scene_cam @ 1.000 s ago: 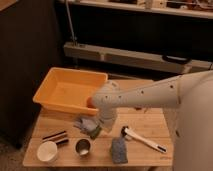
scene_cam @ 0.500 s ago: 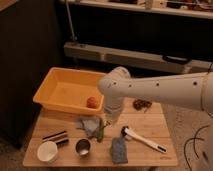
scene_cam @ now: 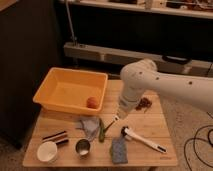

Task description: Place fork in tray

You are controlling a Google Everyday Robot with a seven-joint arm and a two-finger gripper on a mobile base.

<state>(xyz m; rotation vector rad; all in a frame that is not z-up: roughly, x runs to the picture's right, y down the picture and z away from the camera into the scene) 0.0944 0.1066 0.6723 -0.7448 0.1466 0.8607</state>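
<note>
The tray point(scene_cam: 55, 82) is a deep yellow-orange bin at the table's back left, with an orange ball point(scene_cam: 92, 102) inside near its right wall. A slim pale piece that looks like the fork point(scene_cam: 109, 125) hangs from my gripper just right of a green item point(scene_cam: 102, 132). My white arm reaches in from the right and bends down. My gripper point(scene_cam: 117, 118) hangs well above the table, right of the tray's front corner and at the fork's upper end. It is shut, and the fork is held in it.
A grey cloth point(scene_cam: 88, 125) lies beside the green item. A metal cup point(scene_cam: 82, 147), a white cup point(scene_cam: 47, 151) and dark sticks point(scene_cam: 55, 136) stand at the front left. A blue-grey pad point(scene_cam: 118, 150) and a white-handled tool point(scene_cam: 143, 140) lie at the front right, with dark bits point(scene_cam: 145, 103) behind them.
My arm has swung from over the tray's right side to the right and up. The gripper now hangs well above the middle of the table.
</note>
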